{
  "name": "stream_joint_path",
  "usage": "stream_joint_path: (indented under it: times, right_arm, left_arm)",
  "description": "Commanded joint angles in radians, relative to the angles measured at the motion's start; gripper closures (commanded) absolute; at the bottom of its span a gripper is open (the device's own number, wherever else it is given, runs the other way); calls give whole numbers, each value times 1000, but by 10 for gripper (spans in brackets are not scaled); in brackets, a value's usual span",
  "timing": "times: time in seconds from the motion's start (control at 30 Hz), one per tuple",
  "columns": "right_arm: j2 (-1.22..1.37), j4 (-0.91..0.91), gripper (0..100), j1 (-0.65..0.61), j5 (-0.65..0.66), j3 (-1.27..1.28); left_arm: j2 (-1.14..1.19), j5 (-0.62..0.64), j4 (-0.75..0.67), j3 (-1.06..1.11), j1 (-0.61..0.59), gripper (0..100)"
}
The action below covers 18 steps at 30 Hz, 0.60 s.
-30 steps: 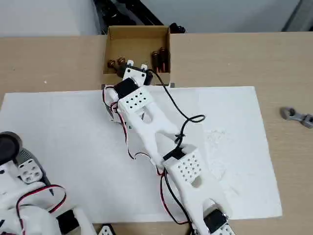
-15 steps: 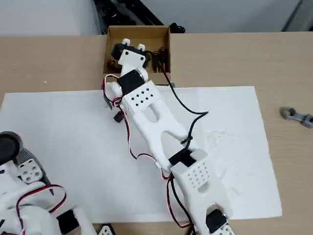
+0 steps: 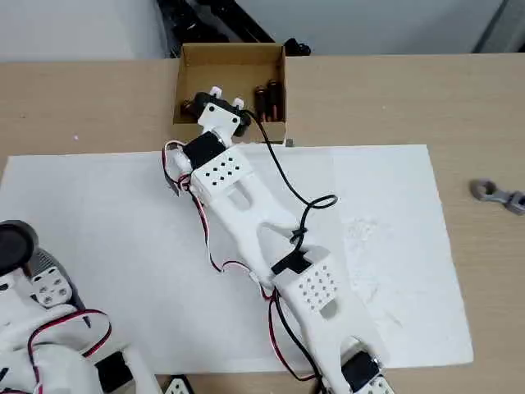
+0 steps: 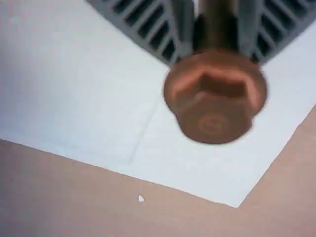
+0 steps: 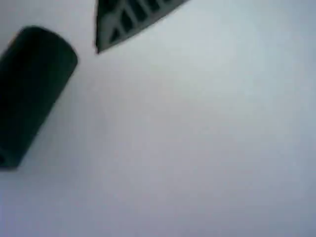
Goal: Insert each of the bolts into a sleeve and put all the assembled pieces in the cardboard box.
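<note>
My left gripper (image 4: 217, 29) is shut on a copper bolt (image 4: 215, 96), held head outward above a corner of the white paper (image 4: 89, 98). My right arm's wrist (image 3: 215, 156) hangs over the paper's far edge, just short of the cardboard box (image 3: 232, 56). Its grey fingertip (image 5: 128, 22) shows above the paper with nothing in its grip, and the gripper is open. A black sleeve (image 5: 32, 89) lies on the paper beside that fingertip. Assembled copper pieces (image 3: 267, 98) rest inside the box, with more at its other side (image 3: 190, 107).
The left arm (image 3: 41, 328) sits at the near left corner of the table. A small grey metal part (image 3: 496, 194) lies on the bare wood at the far right. Wide stretches of the white paper (image 3: 394, 213) are free on the right.
The right arm swung forward over the cardboard box, then pulled back to the paper's far edge. The left arm has stayed put.
</note>
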Motion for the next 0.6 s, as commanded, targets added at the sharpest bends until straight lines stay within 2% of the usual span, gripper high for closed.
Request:
stream_joint_path:
  times: [0.0, 0.57]
  right_arm:
    - [-2, -18, 798, 1, -23, -9]
    - [147, -128, 799, 74, -20, -11]
  left_arm:
    - [-2, -3, 0, -2, -6, 994]
    - [-3, -25, -5, -4, -6, 994]
